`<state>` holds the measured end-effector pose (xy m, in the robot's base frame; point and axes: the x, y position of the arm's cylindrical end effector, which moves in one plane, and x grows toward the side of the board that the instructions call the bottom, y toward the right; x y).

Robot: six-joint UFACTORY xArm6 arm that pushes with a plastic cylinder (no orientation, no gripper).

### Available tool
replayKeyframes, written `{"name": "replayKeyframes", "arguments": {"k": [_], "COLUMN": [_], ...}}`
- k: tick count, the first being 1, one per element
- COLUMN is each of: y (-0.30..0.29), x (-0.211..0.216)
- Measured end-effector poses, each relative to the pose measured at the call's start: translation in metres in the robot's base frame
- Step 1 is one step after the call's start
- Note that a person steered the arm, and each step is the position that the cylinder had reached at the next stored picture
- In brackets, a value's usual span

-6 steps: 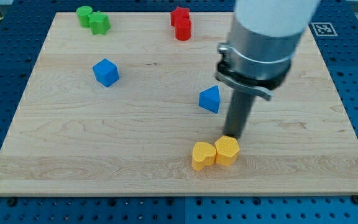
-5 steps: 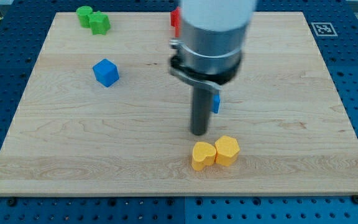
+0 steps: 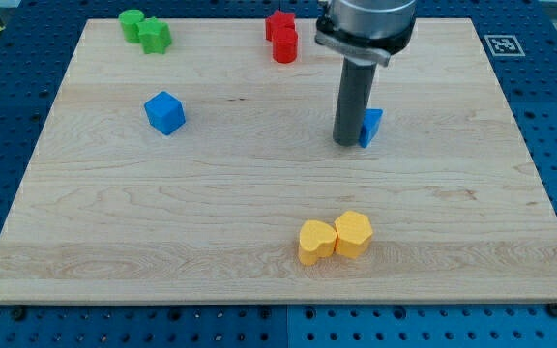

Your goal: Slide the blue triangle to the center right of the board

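The blue triangle [image 3: 371,127] lies a little right of the board's middle, partly hidden behind my rod. My tip [image 3: 346,143] rests on the board against the triangle's left side. The wooden board [image 3: 453,193] fills most of the view.
A blue cube [image 3: 164,112] sits at the left. Two green blocks [image 3: 144,30] are at the top left. Two red blocks [image 3: 281,37] are at the top centre. Two yellow blocks [image 3: 335,237] lie touching each other near the view's bottom centre.
My tip swung from right of the triangle, round to its left, then moved up and right. The blue triangle has slid right and slightly up.
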<state>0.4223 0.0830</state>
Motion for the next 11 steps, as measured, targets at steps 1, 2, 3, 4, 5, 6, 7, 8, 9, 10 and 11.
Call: {"name": "replayKeyframes", "arguments": {"k": [1, 2, 3, 4, 5, 6, 7, 8, 9, 10, 11], "y": [0.003, 0.035, 0.067, 0.090, 0.112, 0.133, 0.146, 0.142, 0.126, 0.122, 0.079], "x": [-0.020, -0.026, -0.031, -0.043, -0.048, -0.048, -0.048, -0.045, -0.029, -0.028, -0.023]}}
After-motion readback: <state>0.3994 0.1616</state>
